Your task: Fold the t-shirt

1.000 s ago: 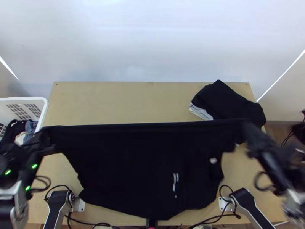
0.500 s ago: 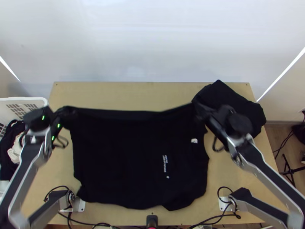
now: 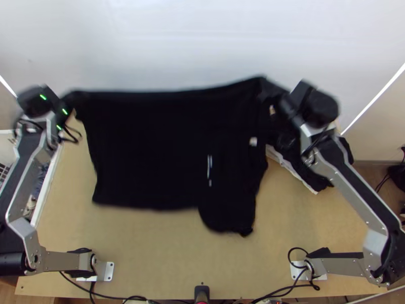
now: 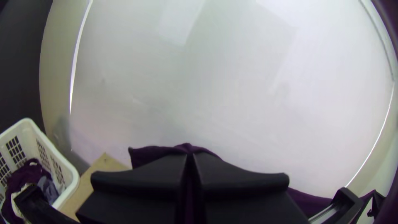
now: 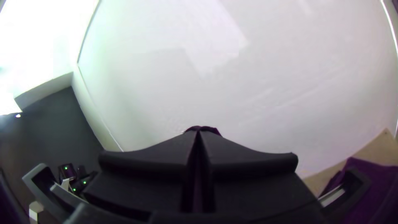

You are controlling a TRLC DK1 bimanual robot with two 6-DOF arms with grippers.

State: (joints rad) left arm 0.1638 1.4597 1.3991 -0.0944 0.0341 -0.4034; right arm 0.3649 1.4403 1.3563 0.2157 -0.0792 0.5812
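The black t-shirt [image 3: 152, 147] hangs stretched between both grippers, its upper edge at the table's far side and its lower part over the table; a narrower part droops lower at its right. At the shirt's upper left corner is my left gripper [image 3: 73, 96]; my right gripper [image 3: 266, 86] has the upper right corner. In the left wrist view, my left gripper [image 4: 190, 157] is shut, with dark cloth [image 4: 145, 154] showing beyond and between its fingers. Likewise, my right gripper [image 5: 199, 135] is shut on a bit of cloth [image 5: 213, 130] at its tips.
At the table's right lies a stack of folded clothes [image 3: 324, 177], partly behind the right arm. A white basket [image 4: 68, 174] holding clothes stands beyond the table's left edge. Bare wood [image 3: 152, 243] shows at the table's near side.
Both grippers have moved up the picture toward the far edge, carrying the shirt's upper edge. The right one first came inward from the right. The shirt's lower edge has risen off the near side.
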